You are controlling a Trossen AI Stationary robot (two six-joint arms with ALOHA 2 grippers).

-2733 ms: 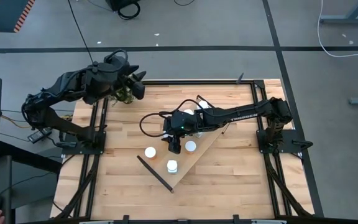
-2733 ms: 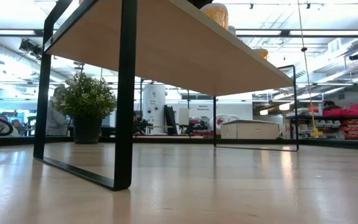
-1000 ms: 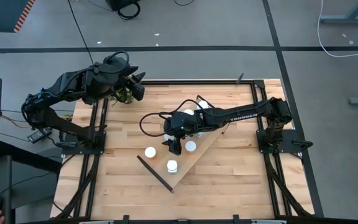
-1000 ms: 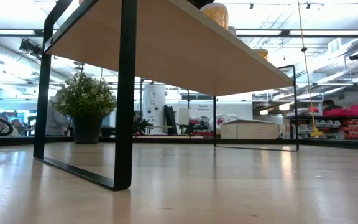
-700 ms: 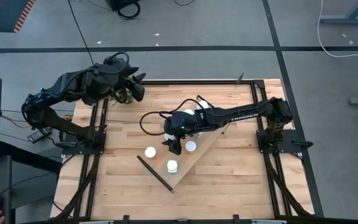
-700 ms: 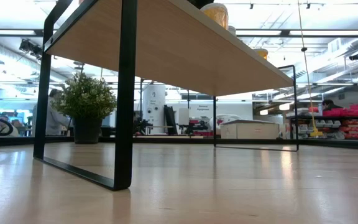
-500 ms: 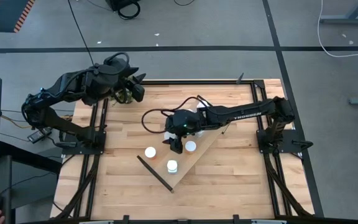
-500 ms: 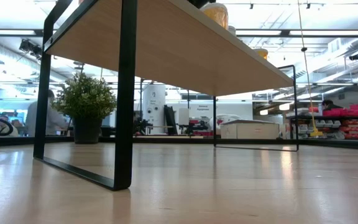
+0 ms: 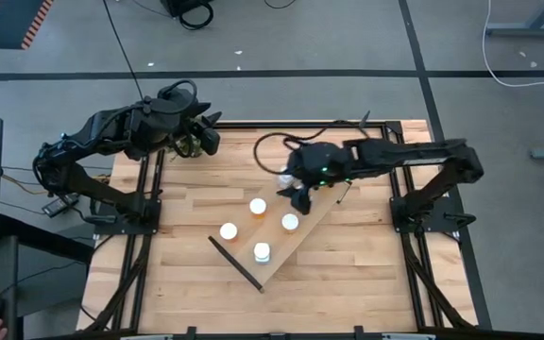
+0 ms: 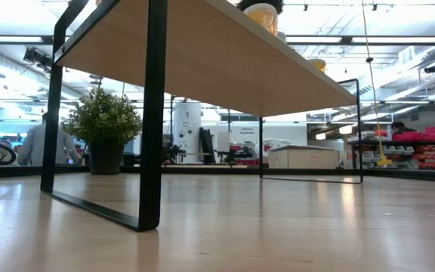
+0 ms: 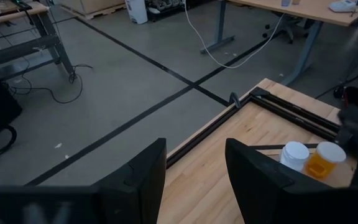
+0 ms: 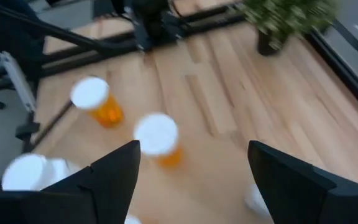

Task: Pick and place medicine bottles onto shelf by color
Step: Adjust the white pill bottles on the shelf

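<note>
Right pincer released, fingers spread, empty, above shelf middle, near its far long edge. Left pincer released, waiting by potted plant at surface's far-left corner. Shelf lies diagonally across surface. Orange bottles stand capped toward shelf's near-left end; more bottles toward far end. Bare wood near front edge and both front corners

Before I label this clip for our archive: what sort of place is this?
Probably a robotics lab or workshop: a grey floor with loose cables, workbenches, and storage racks behind the table.
</note>
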